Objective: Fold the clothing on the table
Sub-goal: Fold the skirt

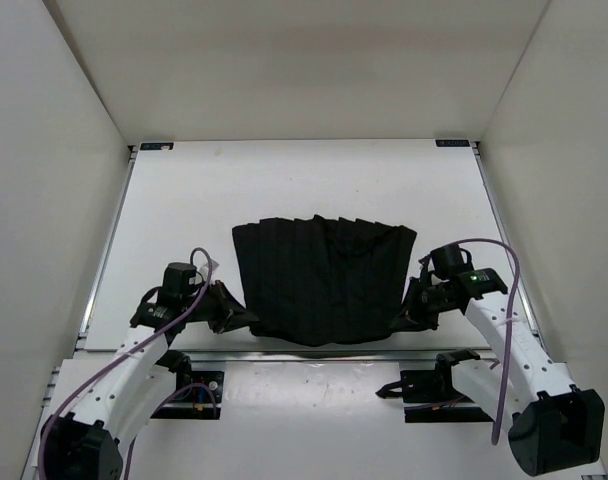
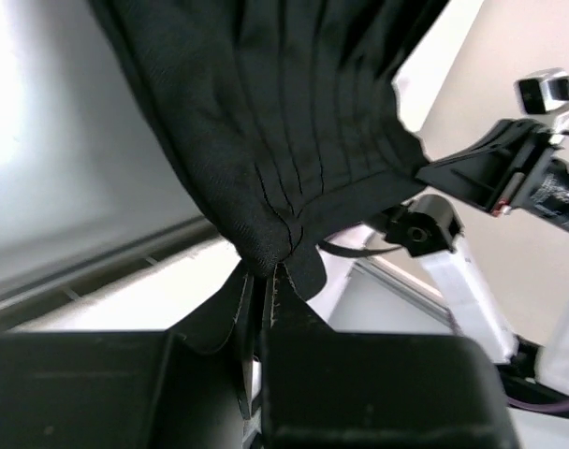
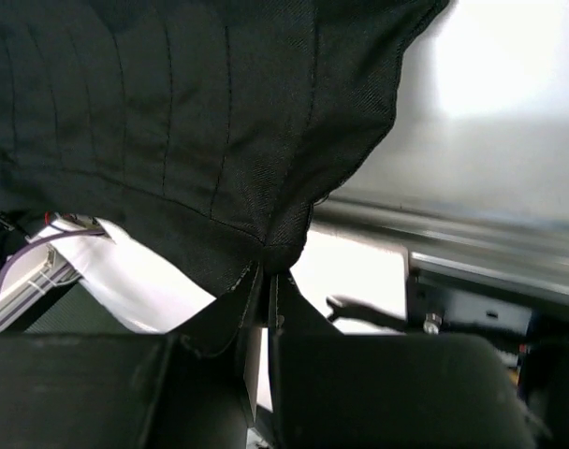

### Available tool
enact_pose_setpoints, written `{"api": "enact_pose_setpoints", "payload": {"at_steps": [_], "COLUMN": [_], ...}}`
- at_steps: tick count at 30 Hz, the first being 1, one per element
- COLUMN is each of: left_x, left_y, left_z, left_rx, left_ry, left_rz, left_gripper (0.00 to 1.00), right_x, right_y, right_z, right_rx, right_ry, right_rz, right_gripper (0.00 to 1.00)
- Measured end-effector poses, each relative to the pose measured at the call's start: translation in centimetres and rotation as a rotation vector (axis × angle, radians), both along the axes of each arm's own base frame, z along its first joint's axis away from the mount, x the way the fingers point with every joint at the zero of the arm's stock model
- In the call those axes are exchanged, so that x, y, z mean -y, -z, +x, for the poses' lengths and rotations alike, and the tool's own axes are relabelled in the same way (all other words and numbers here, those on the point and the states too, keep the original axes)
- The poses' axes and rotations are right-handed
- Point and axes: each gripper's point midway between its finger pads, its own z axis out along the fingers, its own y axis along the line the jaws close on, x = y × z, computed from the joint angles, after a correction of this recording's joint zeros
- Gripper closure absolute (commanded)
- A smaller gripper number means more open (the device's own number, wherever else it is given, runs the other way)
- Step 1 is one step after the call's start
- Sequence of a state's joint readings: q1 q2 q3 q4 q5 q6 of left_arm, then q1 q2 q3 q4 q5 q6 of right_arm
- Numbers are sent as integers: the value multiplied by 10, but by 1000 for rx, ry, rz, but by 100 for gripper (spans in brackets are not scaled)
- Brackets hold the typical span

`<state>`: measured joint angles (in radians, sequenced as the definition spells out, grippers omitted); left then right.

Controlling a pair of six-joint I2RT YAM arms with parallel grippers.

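Note:
The clothing is a black pleated garment spread across the near middle of the white table. My left gripper is shut on its near left corner, and the fabric bunches into a pinch right at the fingertips. My right gripper is shut on the near right corner, with cloth fanning out from its closed tips. Both held corners look lifted off the table near its front edge. The right arm shows beyond the cloth in the left wrist view.
White walls close in the table on the left, right and back. A metal rail runs along the front edge just under the held hem. Purple cables loop off both arms.

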<state>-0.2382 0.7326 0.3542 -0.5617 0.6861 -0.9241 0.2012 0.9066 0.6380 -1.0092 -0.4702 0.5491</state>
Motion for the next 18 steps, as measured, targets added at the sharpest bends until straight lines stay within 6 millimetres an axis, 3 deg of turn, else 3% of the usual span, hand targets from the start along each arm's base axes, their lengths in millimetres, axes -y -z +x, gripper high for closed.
{"api": "enact_pose_setpoints", "payload": {"at_steps": [4,7,8,9,10,11,13,15,17,18], "left_x": [3,8,9,9,7,7,6,5,3,1], "left_y": [-13,-42,-53,-62,-71,-78,-86,-81,-60,-48], "left_z": [3,37,56,78,105,135,195,248,278,284], "left_rx": [-34,-40,-27,-13,-3,19,55,96,90,69], "left_ry": [-21,-58,-75,-96,-119,-135,-166,-191,-228,-243], "left_rz": [-25,-56,-69,-75,-79,-81,-108,-148,-181,-188], "left_gripper": [100,98,96,84,64,53,47,41,39,39], "right_x": [3,0,0,1,2,4,8,13,19,20], "right_y": [-20,-54,-67,-78,-86,-94,-96,-90,-73,-65], "right_z": [-1,31,51,73,97,127,178,230,273,281], "right_rx": [-21,35,62,89,117,161,198,231,263,266], "right_ry": [11,12,21,33,42,51,72,79,89,92], "right_rz": [2,27,38,44,48,55,54,41,1,-15], "right_gripper": [100,100,100,100,98,91,64,47,38,33]}}
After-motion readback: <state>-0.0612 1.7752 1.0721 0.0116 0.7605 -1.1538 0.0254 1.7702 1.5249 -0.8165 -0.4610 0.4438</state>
